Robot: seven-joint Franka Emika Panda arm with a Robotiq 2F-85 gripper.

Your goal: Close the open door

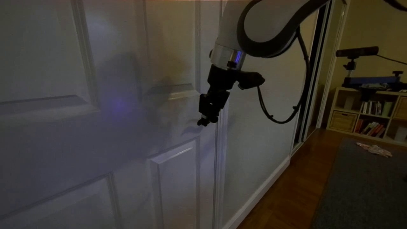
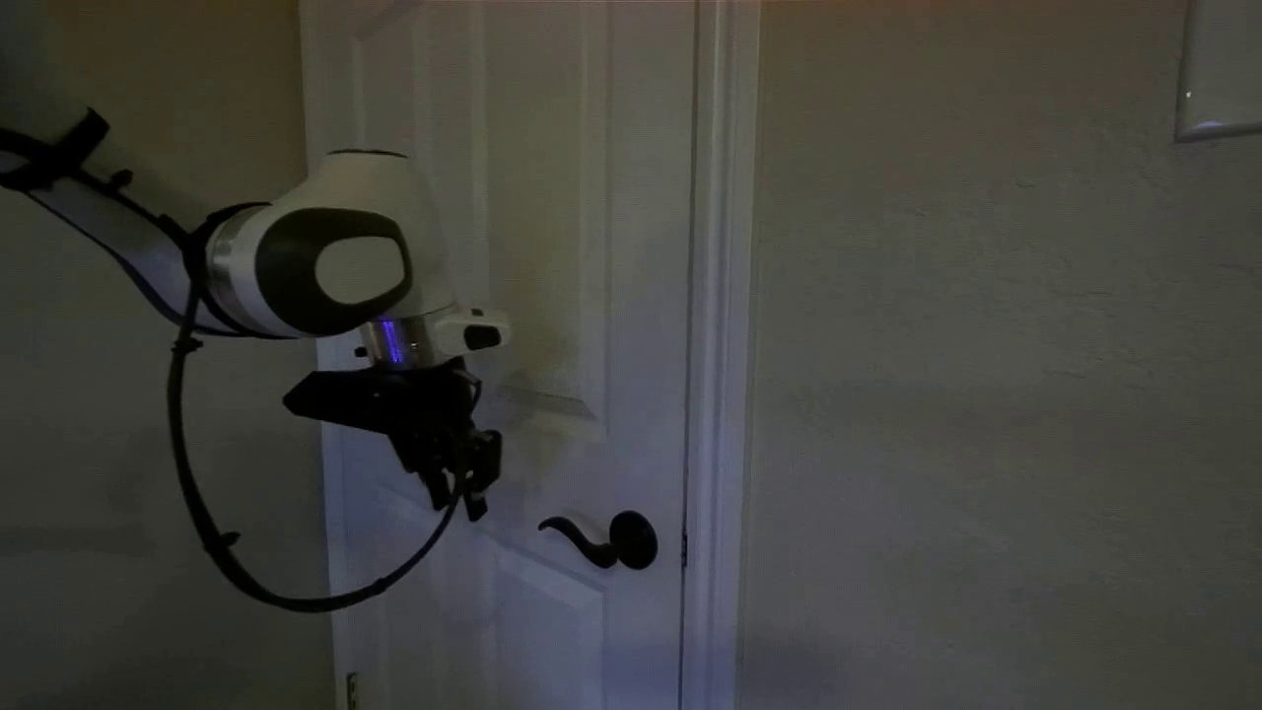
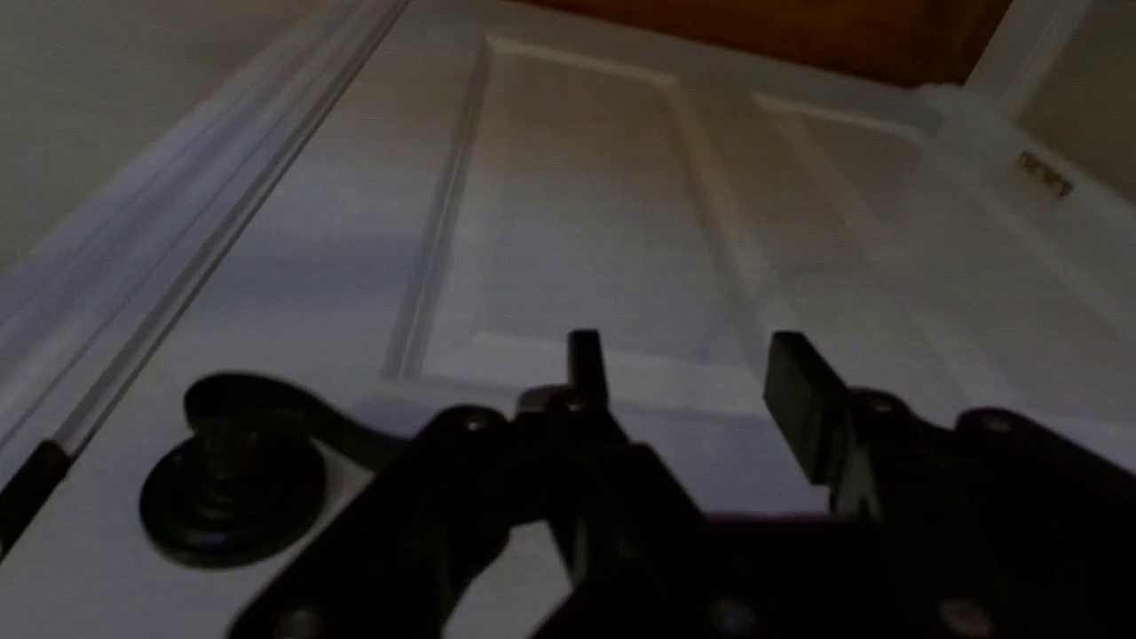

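Note:
The white panelled door [image 1: 127,140] shows in both exterior views [image 2: 646,296] and fills most of the wrist view [image 3: 577,222]. Its handle-side edge lies along the white frame with only a thin dark line between. I cannot tell whether it is latched. The black lever handle [image 2: 631,540] also shows in the wrist view [image 3: 231,497], left of the jaws, its lever tip hidden behind a finger. My gripper [image 3: 683,364] is open, with nothing between its fingers. It hangs in front of the door, up and to the left of the handle in an exterior view [image 2: 458,505].
The white door frame [image 2: 725,345] runs beside the handle edge, with wall [image 2: 986,345] beyond. A brass hinge [image 3: 1045,175] shows at the opposite edge. A shelf with books [image 1: 341,105], a grey rug [image 1: 365,184] and a cloth [image 1: 376,150] are farther off.

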